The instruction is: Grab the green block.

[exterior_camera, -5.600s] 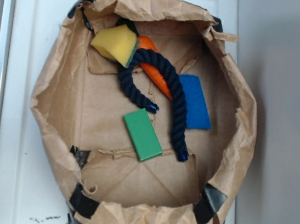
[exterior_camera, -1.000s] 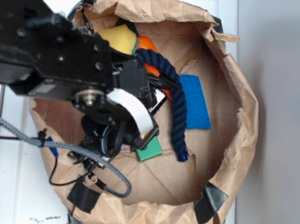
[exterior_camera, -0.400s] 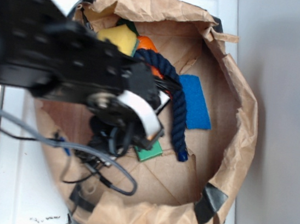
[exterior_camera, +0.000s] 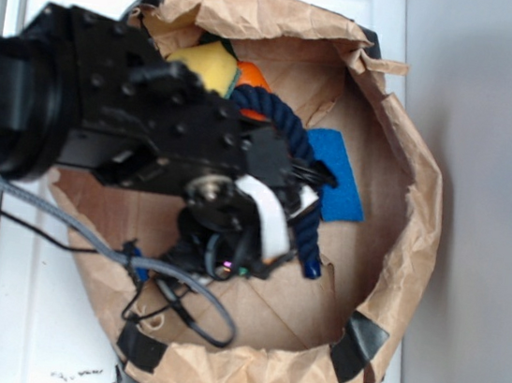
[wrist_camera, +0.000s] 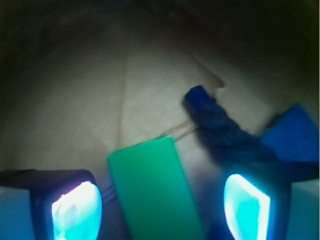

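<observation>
1. The white tabletop (exterior_camera: 23, 312) carries a crumpled brown paper bag (exterior_camera: 409, 174), opened wide and flattened into a shallow basin, with black tape at several spots on its rim.
2. The black robot arm (exterior_camera: 104, 124) reaches in from the left side of the exterior view and covers much of the bag's left and middle floor; grey and black cables (exterior_camera: 178, 285) loop below it.
3. A dark navy rope (exterior_camera: 306, 208) curves across the bag floor, one end lying just right of the arm's wrist. In the wrist view its blue-capped end (wrist_camera: 200, 100) lies just beyond the green block's far right corner.
4. A blue flat rectangle (exterior_camera: 338, 179) lies right of the rope, partly under it.
5. A yellow sponge (exterior_camera: 207, 64) sits at the top of the bag, with an orange object (exterior_camera: 251, 82) just beside it, mostly hidden.
6. The gripper (wrist_camera: 162, 205) has its jaws spread apart, their pads glowing pale cyan at both lower corners of the wrist view.
7. The green block (wrist_camera: 152, 190) lies flat on the paper floor between the spread jaws, nearer the left pad; neither pad clearly touches it. In the exterior view the arm hides it.
</observation>
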You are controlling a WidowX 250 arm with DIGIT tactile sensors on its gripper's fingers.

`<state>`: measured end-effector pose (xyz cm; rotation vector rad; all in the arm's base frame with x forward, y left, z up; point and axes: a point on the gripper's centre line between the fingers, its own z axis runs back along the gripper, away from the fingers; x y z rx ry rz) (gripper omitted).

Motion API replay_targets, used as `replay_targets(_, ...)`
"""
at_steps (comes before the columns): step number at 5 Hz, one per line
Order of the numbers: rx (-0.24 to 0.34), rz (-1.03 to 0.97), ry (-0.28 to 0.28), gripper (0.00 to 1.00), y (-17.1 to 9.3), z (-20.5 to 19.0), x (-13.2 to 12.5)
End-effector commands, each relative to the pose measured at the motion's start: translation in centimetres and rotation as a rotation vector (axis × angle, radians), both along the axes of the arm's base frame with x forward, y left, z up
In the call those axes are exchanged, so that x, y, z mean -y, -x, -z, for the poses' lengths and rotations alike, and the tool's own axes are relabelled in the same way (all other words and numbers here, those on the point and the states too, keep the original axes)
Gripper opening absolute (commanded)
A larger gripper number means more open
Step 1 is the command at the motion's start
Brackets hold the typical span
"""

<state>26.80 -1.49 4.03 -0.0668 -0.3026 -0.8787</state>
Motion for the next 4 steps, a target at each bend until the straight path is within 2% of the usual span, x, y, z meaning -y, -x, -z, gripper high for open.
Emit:
replay_targets(1, 0.008, 0.057, 0.008, 1.0, -1.4, 0.3, -0.5)
replay_targets(3, -0.022, 0.1, -0.001, 1.0, -1.7, 0.9, -0.8)
replay_targets(4, -0.004, 0.074, -0.017, 0.2, -1.2, 2.5, -0.5)
